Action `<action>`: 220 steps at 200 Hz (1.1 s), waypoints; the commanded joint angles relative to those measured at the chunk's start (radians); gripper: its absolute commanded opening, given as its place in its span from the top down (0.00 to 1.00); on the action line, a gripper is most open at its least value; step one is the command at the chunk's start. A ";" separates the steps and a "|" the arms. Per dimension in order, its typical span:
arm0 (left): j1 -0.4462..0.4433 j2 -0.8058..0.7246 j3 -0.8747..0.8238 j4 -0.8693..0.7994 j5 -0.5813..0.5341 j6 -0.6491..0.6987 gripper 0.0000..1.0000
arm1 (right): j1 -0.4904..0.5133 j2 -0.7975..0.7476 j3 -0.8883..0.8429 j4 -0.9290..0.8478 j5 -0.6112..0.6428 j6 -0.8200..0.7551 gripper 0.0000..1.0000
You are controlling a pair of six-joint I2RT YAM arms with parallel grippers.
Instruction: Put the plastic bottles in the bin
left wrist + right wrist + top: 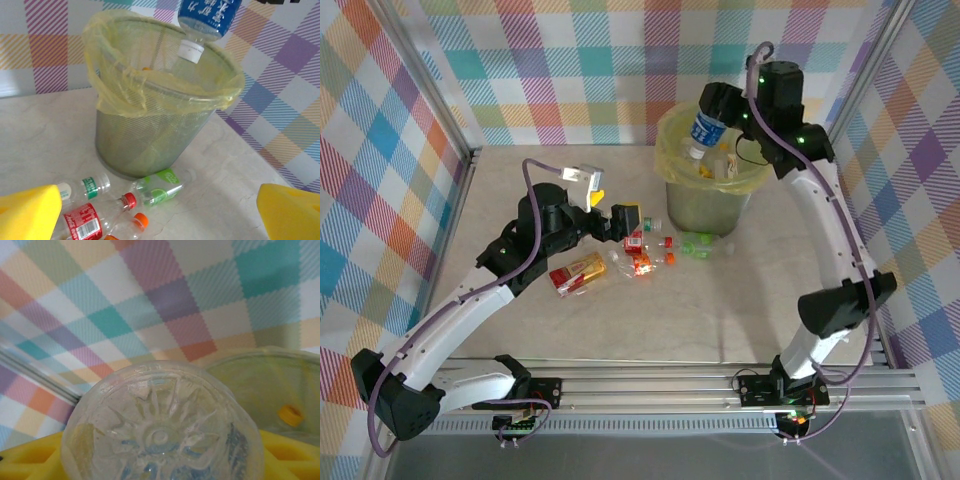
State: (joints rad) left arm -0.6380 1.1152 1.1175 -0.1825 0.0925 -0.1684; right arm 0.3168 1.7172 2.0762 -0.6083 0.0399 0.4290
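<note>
- Two arms reach over a pale marbled surface [520,330] walled by checked cloth.
- The right hand [712,112] is above the bin [710,205] and is closed on a blue-labelled bottle [705,130], which hangs tilted with its white cap [191,50] pointing down over the bin's mouth.
- From the right wrist, the clear moulded base of that bottle [162,430] sits against the camera between the yellow pads [292,455].
- The bin is a round grey-green mesh bucket [150,142] at the far side of the surface, with a translucent yellow bag [125,95] folded over its rim. An orange cap [290,415] lies inside it.
- The left hand [615,207] hovers well above the bottles on the surface, its jaws spread wide and holding nothing. Its yellow pads [27,212] sit at the two lower corners of the left wrist view.
- Several bottles lie on their sides just in front of the bin:
  - a green-labelled bottle [160,185] almost touching its base
  - a white-capped bottle with a green band [85,186]
  - a red-labelled bottle [82,222] with a red cap
  - an orange-capped bottle [141,219].
- Nearer the left arm lies what looks like a flattened bottle with a red and yellow label [578,272], a little apart from the cluster.
</note>
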 commanded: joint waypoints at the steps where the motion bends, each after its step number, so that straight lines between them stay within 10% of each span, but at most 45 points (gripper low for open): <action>1: -0.012 -0.005 -0.002 -0.023 -0.048 0.009 0.00 | -0.011 0.044 0.077 -0.086 0.087 -0.046 0.34; 171: -0.012 0.024 0.018 -0.086 -0.123 -0.005 0.00 | -0.022 0.299 0.173 -0.203 0.080 0.097 0.33; 220: -0.012 0.026 0.016 -0.086 -0.131 -0.005 0.00 | -0.047 0.303 0.152 -0.233 0.092 0.104 0.10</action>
State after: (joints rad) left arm -0.6384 1.1439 1.1175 -0.2642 -0.0212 -0.1684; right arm 0.2897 2.0174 2.2238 -0.8120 0.1139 0.5247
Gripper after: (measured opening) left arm 0.997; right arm 0.845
